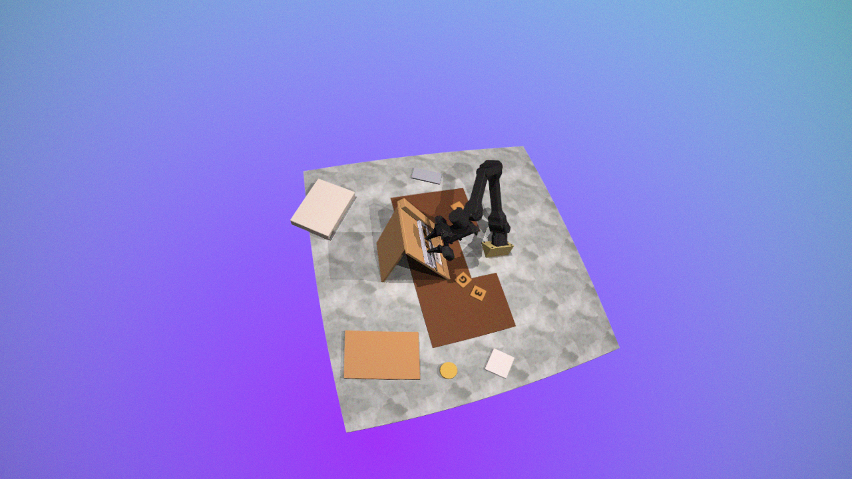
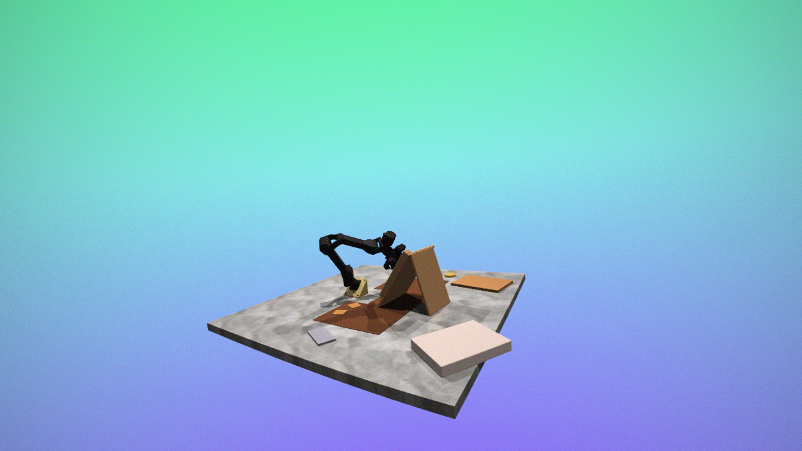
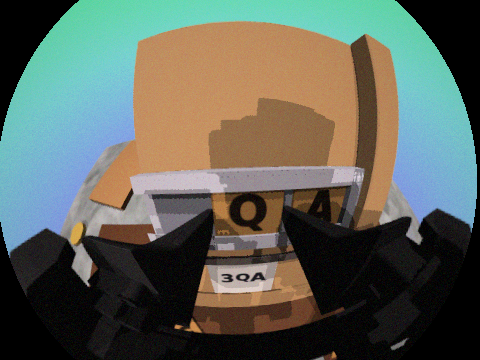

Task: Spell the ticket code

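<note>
The wrist view shows the rail (image 3: 175, 183) (image 1: 426, 256) on the tilted board (image 3: 240, 70) (image 1: 411, 231) (image 2: 432, 280). The ticket (image 3: 243, 278) below reads 3QA. My gripper (image 3: 247, 212) (image 1: 428, 245) is shut on the Q tile (image 3: 274, 200), upright in the rail. The A tile (image 3: 317, 202) stands at the rail's right end, partly behind a finger; a narrow gap shows between Q and A. Left of Q the rail is empty. The 3 tile (image 1: 477, 292) and G tile (image 1: 462, 279) lie flat near the board's near end. Two tiles (image 2: 339, 312) (image 2: 353, 305) lie beyond its other end, letters unreadable.
A large pale block (image 1: 324, 207) (image 2: 461, 344) overhangs the counter edge behind the board. A grey slab (image 1: 426, 175) (image 2: 321, 336) lies near the far edge. An orange panel (image 1: 381, 354), a yellow disc (image 1: 448, 370) and a white square (image 1: 499, 362) lie toward the near edge.
</note>
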`<state>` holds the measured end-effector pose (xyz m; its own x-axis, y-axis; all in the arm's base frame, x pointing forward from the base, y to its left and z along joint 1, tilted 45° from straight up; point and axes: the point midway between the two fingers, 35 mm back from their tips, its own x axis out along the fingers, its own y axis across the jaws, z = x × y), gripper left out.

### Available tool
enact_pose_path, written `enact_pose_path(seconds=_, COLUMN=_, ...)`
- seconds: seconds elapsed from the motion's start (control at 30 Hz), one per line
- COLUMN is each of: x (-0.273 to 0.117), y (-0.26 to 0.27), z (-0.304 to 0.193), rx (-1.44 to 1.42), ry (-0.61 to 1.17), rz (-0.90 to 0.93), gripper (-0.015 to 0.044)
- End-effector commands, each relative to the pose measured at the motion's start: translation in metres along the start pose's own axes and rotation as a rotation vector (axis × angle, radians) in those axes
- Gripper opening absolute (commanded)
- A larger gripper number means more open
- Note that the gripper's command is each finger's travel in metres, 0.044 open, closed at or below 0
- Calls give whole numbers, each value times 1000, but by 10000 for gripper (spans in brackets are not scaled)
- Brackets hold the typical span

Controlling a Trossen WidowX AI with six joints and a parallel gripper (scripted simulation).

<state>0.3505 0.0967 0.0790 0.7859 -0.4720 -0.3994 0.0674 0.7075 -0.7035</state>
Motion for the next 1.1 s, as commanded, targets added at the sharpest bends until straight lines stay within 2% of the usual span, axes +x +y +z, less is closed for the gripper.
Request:
enact_pose_path(seconds=0.0, x=0, y=0, z=0, rx=0, ry=0, rz=0, gripper=79)
enact_pose_path(seconds=0.27, x=-4, y=0, z=0, rx=-1, ry=-2, rz=4, gripper=289)
enact_pose_path(seconds=1.07, x=-24, y=0, z=-2, rx=-2, ry=-1, rz=5, gripper=295)
